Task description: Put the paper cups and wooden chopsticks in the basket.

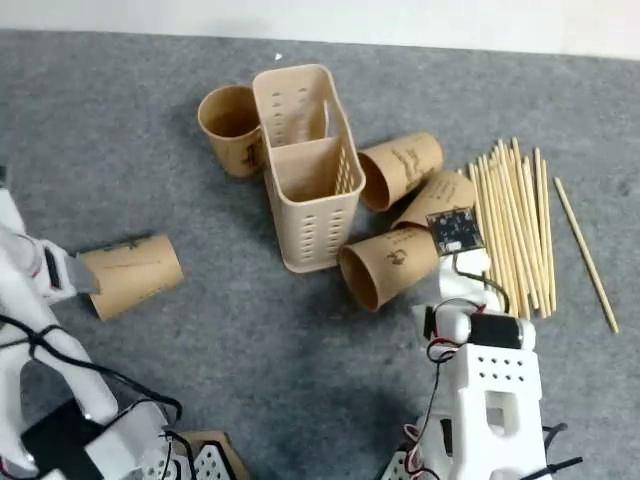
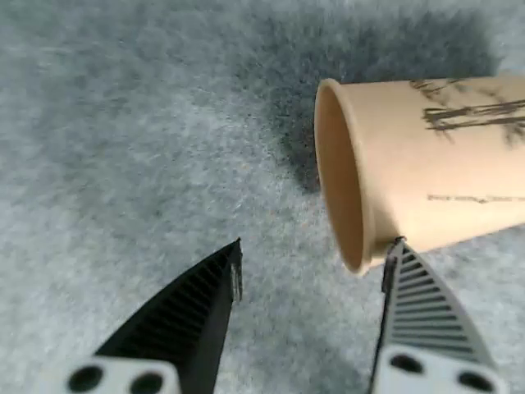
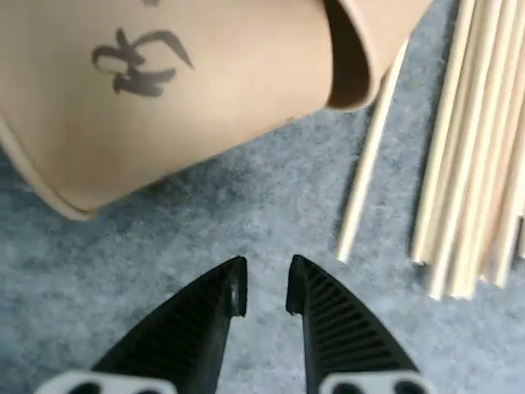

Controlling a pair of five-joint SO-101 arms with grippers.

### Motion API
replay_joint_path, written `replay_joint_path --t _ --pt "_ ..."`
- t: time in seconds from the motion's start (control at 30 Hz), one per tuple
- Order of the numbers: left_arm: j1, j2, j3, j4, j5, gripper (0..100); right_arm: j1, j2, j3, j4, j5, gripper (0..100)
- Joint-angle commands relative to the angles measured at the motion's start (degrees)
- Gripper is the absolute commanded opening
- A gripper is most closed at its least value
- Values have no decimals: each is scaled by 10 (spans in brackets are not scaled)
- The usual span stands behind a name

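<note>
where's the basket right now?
High view, upper centre: the basket sits between a paper cup on its left and three tipped cups on its right.

Most of the frame is covered by grey felt-like matting [image 1: 150, 130]; a pale strip [image 1: 400, 20] is seen along the top edge.

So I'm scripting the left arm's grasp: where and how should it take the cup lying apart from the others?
Pinch the rim wall. The cup lies on its side with its open mouth toward the left pincer, so come in from the mouth end, probably one finger inside and one outside.
</note>
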Motion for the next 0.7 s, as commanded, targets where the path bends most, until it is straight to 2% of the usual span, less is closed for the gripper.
replay_joint_path --t 0.0,0.2,0.3,0.47,0.67 --pt "29 26 45 -70 -9 295 -21 3 -5 -16 -18 99" --pt "105 89 53 -122 -7 295 -21 2 6 -20 -18 99" --pt "144 115 47 -134 22 295 -22 2 15 -33 -19 99" --pt "204 118 2 -123 61 295 -21 2 44 -62 -19 99" --pt "240 121 -64 -120 65 295 -21 2 54 -67 -18 99"
